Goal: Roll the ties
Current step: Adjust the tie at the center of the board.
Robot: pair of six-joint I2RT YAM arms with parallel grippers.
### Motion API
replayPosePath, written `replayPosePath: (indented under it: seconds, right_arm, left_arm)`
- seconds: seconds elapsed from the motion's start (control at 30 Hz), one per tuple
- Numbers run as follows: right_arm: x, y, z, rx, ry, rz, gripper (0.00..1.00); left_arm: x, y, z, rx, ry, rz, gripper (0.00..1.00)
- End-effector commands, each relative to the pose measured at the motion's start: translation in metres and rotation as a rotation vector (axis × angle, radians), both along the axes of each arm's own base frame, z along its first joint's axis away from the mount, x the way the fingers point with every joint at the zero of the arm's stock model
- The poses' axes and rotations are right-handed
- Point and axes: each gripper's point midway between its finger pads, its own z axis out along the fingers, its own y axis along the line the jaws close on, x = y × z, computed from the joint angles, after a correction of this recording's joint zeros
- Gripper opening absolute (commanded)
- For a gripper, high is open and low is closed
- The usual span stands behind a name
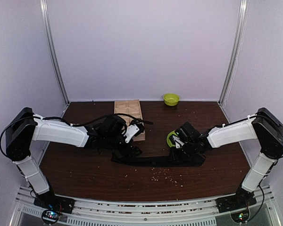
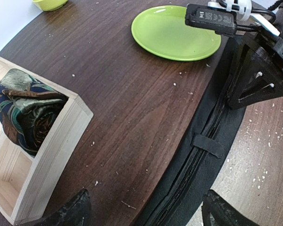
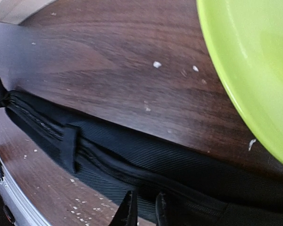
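A long black tie point(image 1: 158, 161) lies flat across the middle of the table, its seam and keeper loop facing up. It also shows in the left wrist view point(image 2: 210, 155) and in the right wrist view point(image 3: 132, 155). My left gripper point(image 1: 126, 150) is at the tie's left end. It is open wide point(image 2: 148, 212), with the tie running between its fingers. My right gripper point(image 1: 181, 149) is over the tie, right of its middle. Its fingers point(image 3: 129, 212) are almost together on a fold of the tie. A rolled patterned tie point(image 2: 23, 110) sits in a compartment of the wooden box.
The wooden compartment box point(image 1: 129, 113) stands behind the left gripper; its wall shows in the left wrist view point(image 2: 52, 155). A green plate point(image 1: 170, 138) lies just behind the right gripper. A small green bowl point(image 1: 170, 99) sits by the back wall. Crumbs dot the table.
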Motion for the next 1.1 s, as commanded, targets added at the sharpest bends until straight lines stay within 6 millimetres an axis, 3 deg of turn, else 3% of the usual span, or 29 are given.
replayPosePath:
  seconds: [0.0,0.17,0.3,0.4,0.5,0.7,0.9,1.07]
  right_arm:
    - [-0.006,-0.018,-0.019,-0.07,0.006,-0.025,0.15]
    - [-0.029,-0.063,-0.033,-0.154,0.044,-0.043,0.14]
    - [-0.042,-0.11,-0.028,-0.192,0.035,-0.102,0.14]
    - [-0.04,-0.133,-0.012,-0.242,-0.007,-0.137,0.14]
    - [-0.028,-0.128,0.011,-0.218,-0.062,-0.139,0.15]
    - [-0.016,-0.079,0.04,-0.057,-0.096,-0.076,0.16]
    - [-0.021,-0.05,0.025,-0.028,-0.059,-0.023,0.16]
    - [-0.024,-0.058,0.003,-0.086,-0.033,-0.027,0.16]
  left_arm:
    - [0.008,0.003,0.018,-0.043,-0.043,0.036,0.82]
    - [0.009,0.006,0.016,-0.036,-0.04,0.042,0.83]
    - [0.007,0.007,0.009,-0.024,-0.027,0.033,0.82]
    - [-0.001,0.004,0.001,-0.022,0.006,-0.01,0.81]
    - [-0.012,-0.004,-0.007,-0.031,0.053,-0.078,0.78]
    - [-0.02,-0.025,-0.012,-0.057,0.091,-0.175,0.74]
    - [-0.016,-0.051,-0.03,0.002,0.125,-0.23,0.67]
    - [-0.014,-0.055,-0.05,0.044,0.154,-0.22,0.58]
